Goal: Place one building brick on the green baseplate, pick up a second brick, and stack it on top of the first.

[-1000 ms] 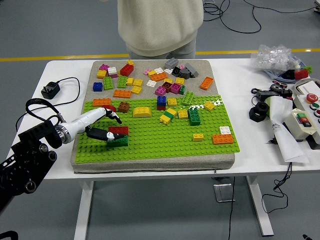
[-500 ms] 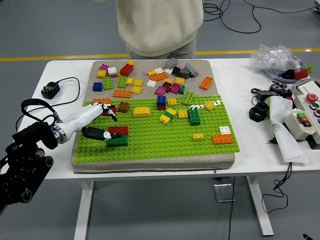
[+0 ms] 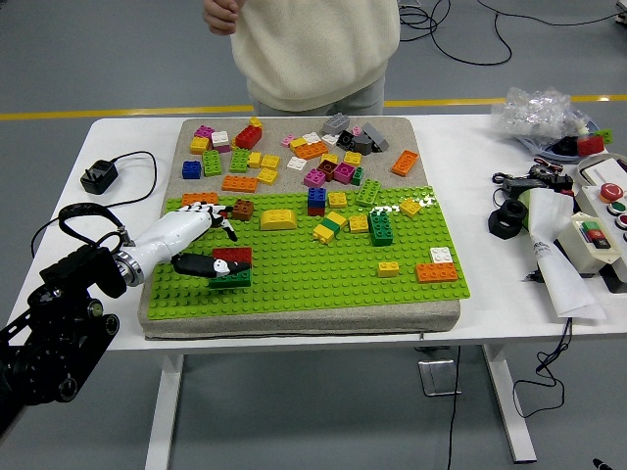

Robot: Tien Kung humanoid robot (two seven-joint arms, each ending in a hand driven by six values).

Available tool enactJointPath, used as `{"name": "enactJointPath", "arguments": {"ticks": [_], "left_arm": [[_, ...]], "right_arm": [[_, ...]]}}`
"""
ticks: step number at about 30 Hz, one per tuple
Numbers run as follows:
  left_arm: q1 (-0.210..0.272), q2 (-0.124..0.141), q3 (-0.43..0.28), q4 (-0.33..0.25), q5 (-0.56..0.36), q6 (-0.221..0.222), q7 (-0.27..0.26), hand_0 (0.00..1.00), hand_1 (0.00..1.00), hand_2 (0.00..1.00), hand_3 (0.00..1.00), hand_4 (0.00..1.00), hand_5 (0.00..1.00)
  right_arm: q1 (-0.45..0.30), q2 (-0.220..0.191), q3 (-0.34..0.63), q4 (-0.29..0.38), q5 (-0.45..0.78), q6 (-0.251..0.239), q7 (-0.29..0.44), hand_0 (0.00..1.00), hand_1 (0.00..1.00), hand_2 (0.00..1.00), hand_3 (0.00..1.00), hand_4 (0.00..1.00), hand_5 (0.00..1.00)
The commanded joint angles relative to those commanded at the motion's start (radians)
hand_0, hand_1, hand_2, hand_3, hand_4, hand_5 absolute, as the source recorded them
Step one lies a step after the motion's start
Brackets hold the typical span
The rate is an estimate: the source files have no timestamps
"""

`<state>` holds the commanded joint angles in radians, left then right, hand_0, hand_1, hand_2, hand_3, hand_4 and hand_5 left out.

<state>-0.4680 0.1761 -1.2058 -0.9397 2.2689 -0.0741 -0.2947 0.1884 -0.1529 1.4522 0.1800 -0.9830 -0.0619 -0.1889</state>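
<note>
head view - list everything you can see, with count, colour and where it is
green baseplate: one, green, near half of the grey mat
grey mat: one, grey, centre of the white table
red brick: one, red, stacked on the dark green brick, on the left part of the baseplate
loose bricks: many, mixed colours, far half of the mat; several more on the baseplate
black adapter: one, black, far left of the table
clutter: several items, right end of the table
person: one, cream top, far side
left hand: one, white with black thumb, thumb at the stacked bricks
</note>
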Motion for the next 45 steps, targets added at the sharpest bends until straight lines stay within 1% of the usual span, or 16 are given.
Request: {"name": "enactJointPath", "arguments": {"ticks": [6,11,29,40,45], "left_arm": [[0.010,-0.002,0.004,-0.003,0.000,0.003,0.002,0.998,0.998,0.998,0.594,0.941,0.772],[0.012,-0.005,0.008,0.016,0.000,0.013,-0.001,0.998,0.998,0.998,0.594,0.941,0.772],[0.006,-0.014,0.011,0.076,0.000,0.023,-0.004,0.998,0.998,0.998,0.591,0.943,0.764],[-0.001,-0.020,0.007,0.100,0.000,0.028,-0.004,0.998,0.998,0.998,0.584,0.937,0.756],[0.005,-0.019,0.009,0.100,0.000,0.021,-0.004,0.998,0.998,0.997,0.579,0.934,0.751]], "right_arm": [[0.001,0.000,-0.001,0.000,-0.002,-0.001,0.000,0.783,0.723,0.775,0.694,0.917,0.643],[0.005,0.000,-0.003,0.000,-0.002,-0.005,-0.001,0.783,0.723,0.775,0.694,0.917,0.643],[0.005,-0.001,-0.003,0.000,-0.002,-0.004,-0.006,0.783,0.724,0.776,0.694,0.917,0.643],[0.007,-0.001,-0.002,0.000,0.002,-0.005,-0.007,0.783,0.724,0.776,0.694,0.917,0.643],[0.006,-0.001,-0.001,0.000,0.003,-0.006,-0.007,0.783,0.723,0.775,0.694,0.917,0.643]]}}
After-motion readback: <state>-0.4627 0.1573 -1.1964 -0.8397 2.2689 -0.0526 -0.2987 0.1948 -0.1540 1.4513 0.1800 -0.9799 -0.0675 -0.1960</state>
